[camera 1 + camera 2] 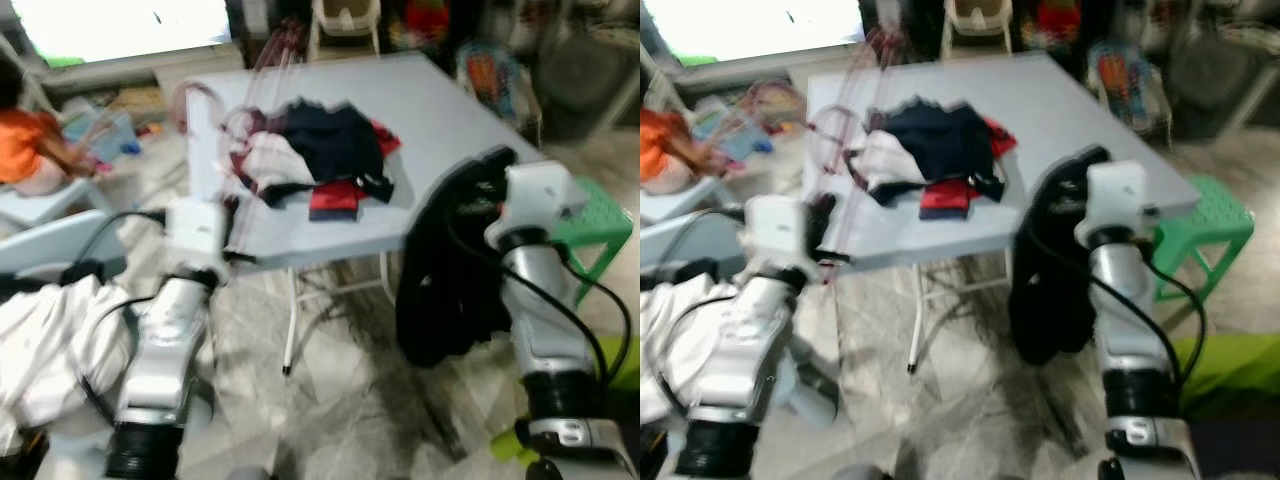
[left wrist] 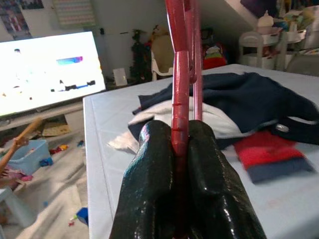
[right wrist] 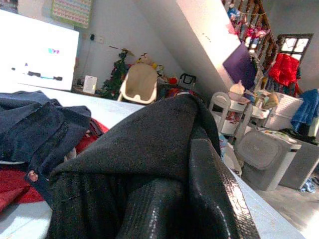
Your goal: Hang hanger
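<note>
Jaws of the left gripper [image 2: 182, 149] are clenched on the red hanger [image 2: 182, 64], its two black fingers [image 2: 149, 169] pressed against the hanger's thin stem, which rises straight out from between them. That left arm reaches forward and up toward the near left corner of the table [image 1: 440, 110], holding the hanger upright just over that corner; in the head views the hanger is a blurred reddish streak. Jaws of the right gripper [image 3: 164, 199] are grasping a black garment [image 1: 450, 270], which drapes over the fingers and hangs down off the table's near right edge toward the floor. The right arm is raised, wrist bent, beside that edge. On the table, beyond the hanger, lies a pile of clothes [image 1: 320, 150], navy, white and red. A green stool [image 1: 595, 215] stands just right of the table.
</note>
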### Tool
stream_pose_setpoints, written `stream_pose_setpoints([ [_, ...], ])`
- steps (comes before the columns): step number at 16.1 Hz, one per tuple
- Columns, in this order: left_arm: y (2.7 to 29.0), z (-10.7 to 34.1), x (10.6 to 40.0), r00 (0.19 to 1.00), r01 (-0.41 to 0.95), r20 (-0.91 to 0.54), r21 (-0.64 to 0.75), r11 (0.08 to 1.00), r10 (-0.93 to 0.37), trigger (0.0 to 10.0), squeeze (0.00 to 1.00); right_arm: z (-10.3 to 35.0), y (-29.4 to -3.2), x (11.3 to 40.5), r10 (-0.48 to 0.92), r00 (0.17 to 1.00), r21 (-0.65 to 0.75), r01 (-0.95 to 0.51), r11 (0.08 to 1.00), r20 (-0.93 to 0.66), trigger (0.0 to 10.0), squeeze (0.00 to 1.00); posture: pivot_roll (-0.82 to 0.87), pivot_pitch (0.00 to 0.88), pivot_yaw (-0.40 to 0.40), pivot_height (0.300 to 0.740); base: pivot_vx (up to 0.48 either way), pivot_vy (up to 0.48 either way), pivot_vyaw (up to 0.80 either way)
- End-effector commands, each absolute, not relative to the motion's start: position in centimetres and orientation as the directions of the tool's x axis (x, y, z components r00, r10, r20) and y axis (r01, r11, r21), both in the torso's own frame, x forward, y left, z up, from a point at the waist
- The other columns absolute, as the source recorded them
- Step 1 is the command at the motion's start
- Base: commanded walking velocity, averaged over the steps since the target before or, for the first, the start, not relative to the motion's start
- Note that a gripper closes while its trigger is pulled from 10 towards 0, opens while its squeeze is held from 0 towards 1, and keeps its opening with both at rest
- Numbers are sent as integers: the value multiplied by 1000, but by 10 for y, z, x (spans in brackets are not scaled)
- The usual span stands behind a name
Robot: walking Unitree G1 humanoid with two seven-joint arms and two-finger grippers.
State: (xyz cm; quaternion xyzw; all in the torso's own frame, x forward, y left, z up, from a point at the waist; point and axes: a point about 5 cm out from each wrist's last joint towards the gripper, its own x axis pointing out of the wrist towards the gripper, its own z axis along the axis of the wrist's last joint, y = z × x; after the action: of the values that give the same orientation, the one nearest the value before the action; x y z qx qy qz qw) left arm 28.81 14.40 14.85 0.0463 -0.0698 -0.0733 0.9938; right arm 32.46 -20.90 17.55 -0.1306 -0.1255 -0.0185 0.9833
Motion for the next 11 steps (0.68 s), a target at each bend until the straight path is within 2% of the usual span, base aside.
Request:
stream_pose_setpoints([
  [1, 135, 155, 289, 971, 162, 158, 103, 981, -177, 10000, 0, 182, -216, 325, -22, 960, -249, 94, 964, 279, 10000, 0, -6, 0, 18, 740, 465, 0, 444],
  [7, 134, 156, 290, 972, 159, 159, 98, 983, -173, 10000, 0, 187, -215, 327, -8, 955, -258, 88, 962, 296, 10000, 0, -3, 0, 15, 740, 474, 0, 0],
  [9, 134, 158, 291, 972, 153, 165, 91, 984, -166, 10000, 0, 202, -210, 333, 57, 939, -311, 55, 949, 338, 10000, 0, -3, 0, 15, 740, 480, 0, 0],
  [11, 133, 159, 292, 971, 149, 172, 93, 984, -163, 10000, 0, 233, -201, 353, 134, 910, -329, 3, 944, 392, 10000, 0, -1, 0, 13, 740, 480, 0, 0],
])
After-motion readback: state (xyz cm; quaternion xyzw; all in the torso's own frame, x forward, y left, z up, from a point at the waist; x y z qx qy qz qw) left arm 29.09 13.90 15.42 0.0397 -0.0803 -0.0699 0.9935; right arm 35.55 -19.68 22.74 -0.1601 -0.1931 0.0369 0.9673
